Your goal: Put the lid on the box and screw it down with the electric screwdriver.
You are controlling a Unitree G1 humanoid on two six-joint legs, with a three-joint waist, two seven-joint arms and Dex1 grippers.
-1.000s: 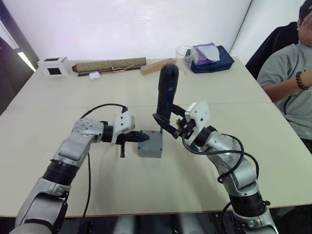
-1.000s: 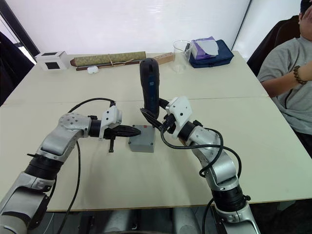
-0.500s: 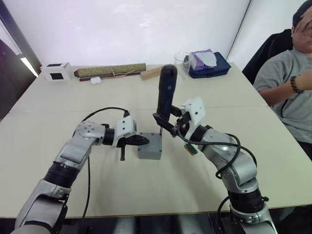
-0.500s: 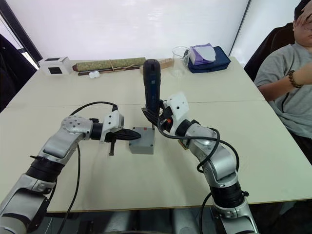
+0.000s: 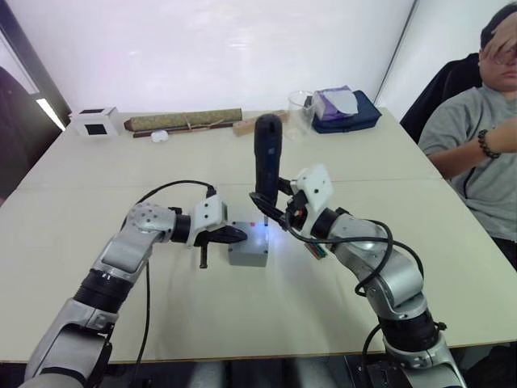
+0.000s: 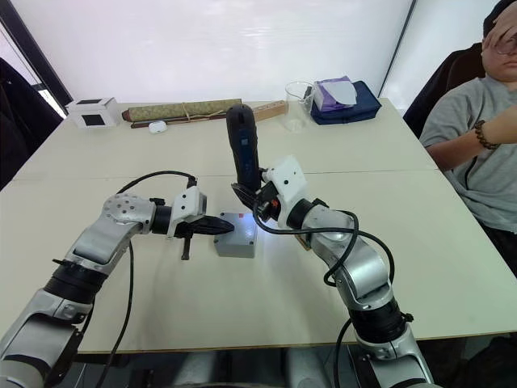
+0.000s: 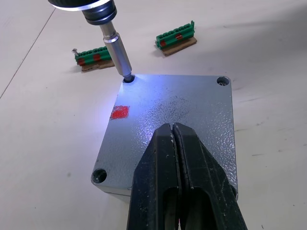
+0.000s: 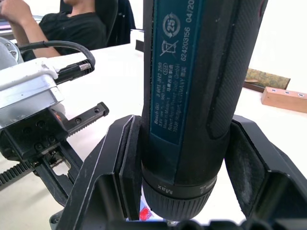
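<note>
From the head camera, the table [image 5: 97, 194] carries a white cube [image 5: 95, 121], a rolled olive bundle [image 5: 183, 120], a wooden block [image 5: 250, 124], a clear cup [image 5: 300, 104] and a navy pouch [image 5: 343, 107] along its far edge; a person [image 5: 477, 129] sits to the right. Mid-table the right gripper [image 5: 273, 208] clamps the screwdriver [image 5: 266, 158] upright over the grey box [image 5: 249, 245], lit white at its far corner. The left gripper [image 5: 234, 236] reaches it from the left. In the left wrist view, its closed, empty fingers [image 7: 163, 167] rest on the speckled matte lid [image 7: 192, 110], which sits on the box with a red mark [image 7: 120, 112]; the metal bit [image 7: 117, 50] meets a corner screw hole, two green terminal strips [image 7: 175, 38] beyond. The right wrist view shows both ribbed pads pressed against the printed barrel.
</note>
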